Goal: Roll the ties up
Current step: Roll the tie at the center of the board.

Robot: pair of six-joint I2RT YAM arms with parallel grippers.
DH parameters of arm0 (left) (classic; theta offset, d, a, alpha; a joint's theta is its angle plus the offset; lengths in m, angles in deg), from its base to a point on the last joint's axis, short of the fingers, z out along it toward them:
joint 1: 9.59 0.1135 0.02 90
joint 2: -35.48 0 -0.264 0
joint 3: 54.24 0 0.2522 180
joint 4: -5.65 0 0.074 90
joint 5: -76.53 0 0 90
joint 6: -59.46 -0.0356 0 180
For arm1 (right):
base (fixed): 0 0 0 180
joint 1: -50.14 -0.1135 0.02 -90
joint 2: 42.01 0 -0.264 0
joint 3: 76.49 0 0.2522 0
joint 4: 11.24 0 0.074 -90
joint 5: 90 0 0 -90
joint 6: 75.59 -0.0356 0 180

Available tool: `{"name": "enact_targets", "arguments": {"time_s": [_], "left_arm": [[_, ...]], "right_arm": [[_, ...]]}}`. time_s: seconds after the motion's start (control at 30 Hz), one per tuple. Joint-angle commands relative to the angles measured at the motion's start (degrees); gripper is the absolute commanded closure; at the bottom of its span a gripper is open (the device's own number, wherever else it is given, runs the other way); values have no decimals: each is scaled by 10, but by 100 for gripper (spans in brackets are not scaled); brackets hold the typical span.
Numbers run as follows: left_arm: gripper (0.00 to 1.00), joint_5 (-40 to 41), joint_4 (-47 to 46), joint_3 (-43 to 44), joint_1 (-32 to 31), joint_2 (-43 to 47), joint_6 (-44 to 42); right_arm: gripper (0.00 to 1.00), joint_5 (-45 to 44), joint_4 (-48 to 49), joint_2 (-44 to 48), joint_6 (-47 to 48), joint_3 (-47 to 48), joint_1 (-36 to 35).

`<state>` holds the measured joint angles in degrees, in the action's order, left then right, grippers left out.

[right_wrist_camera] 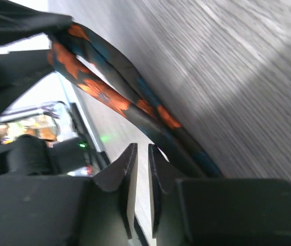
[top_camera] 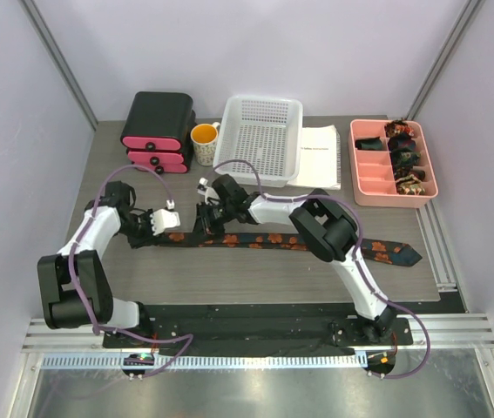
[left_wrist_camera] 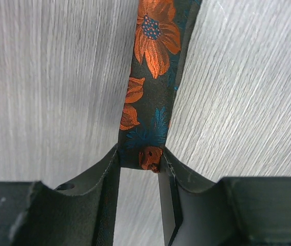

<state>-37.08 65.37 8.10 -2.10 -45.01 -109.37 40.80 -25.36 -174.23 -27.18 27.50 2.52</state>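
Left fingers [left_wrist_camera: 101,184] pinch the tie [left_wrist_camera: 153,77] at its end; right fingers [right_wrist_camera: 122,174], nearly closed, sit beside it.

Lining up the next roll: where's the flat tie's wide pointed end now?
Top view: the tie lies across the table, its wide end far right, just nearside of the pink tray.

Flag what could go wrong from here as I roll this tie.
The left pincer has only the tip of the tie between its fingers, so it may slip out.
The right pincer is nearly closed with the doubled strip beside it, not between its jaws; the fold may spring open.
The tie's long remainder runs under the right arm and could get dragged.
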Motion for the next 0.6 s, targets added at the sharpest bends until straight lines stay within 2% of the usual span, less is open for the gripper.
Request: {"name": "enact_targets", "arguments": {"time_s": [0.0, 0.13, 0.27, 0.57], "left_arm": [[66, -7, 26, 20, -12, 23, -55], [65, -2, 34, 25, -24, 23, -73], [65, -3, 41, 35, -30, 19, -81], [62, -16, 40, 48, -42, 24, -69]], "right_arm": [[78, 27, 115, 55, -74, -27, 8], [70, 13, 117, 54, -84, -21, 9], [66, -6, 111, 20, -79, -5, 9], [69, -20, 64, -31, -58, 9, -2]]}}
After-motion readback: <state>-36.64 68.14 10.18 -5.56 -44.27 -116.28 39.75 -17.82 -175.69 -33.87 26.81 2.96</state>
